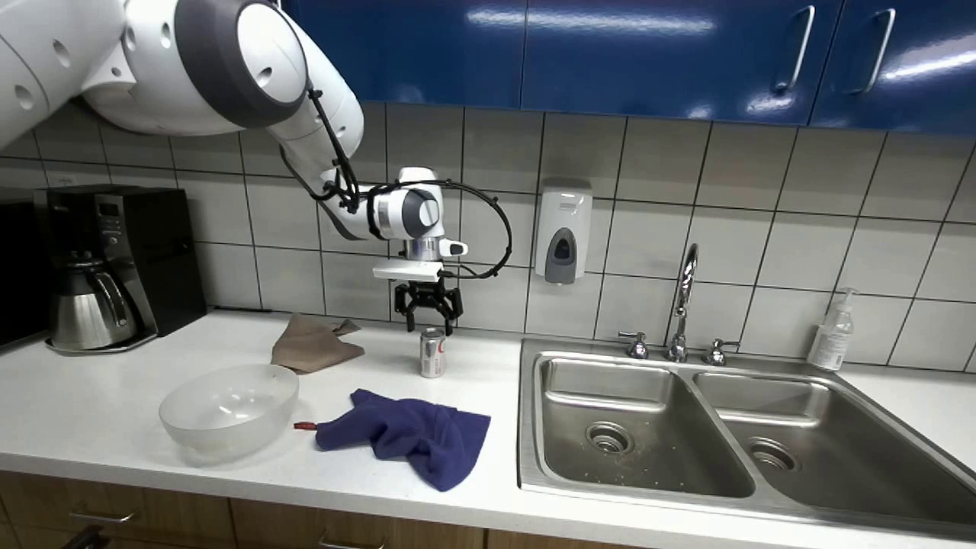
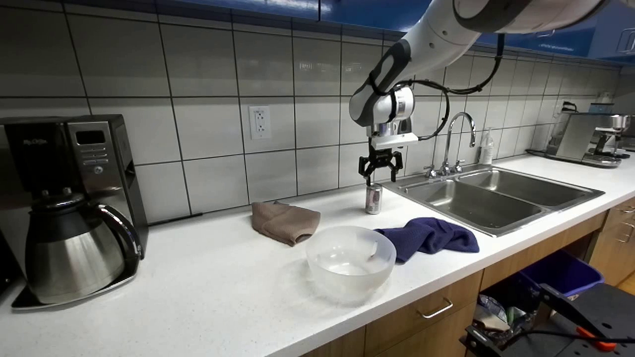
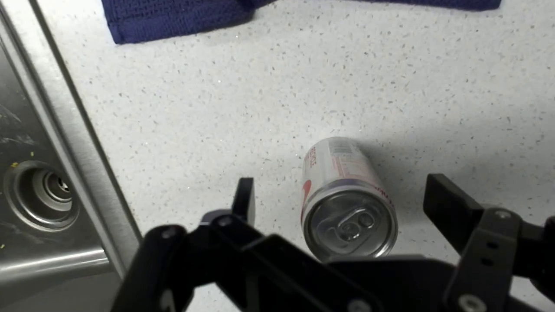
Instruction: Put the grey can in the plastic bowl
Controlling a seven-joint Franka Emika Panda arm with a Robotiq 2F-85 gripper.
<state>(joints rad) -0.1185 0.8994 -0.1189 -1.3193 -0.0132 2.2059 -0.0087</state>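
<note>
Wrist view, tool (image 3: 340,195) spread wide, silvery can (image 3: 347,199), red-lettered, ring-pull lid, in both exterior views upright toward bench's (image 1: 99,400) back edge

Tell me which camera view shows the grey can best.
The wrist view: the grey can appears largest there, so its pull-tab lid shows clearly. Both exterior views show it small, standing upright on the counter beneath the open end effector; no lid detail can be made out there.
</note>
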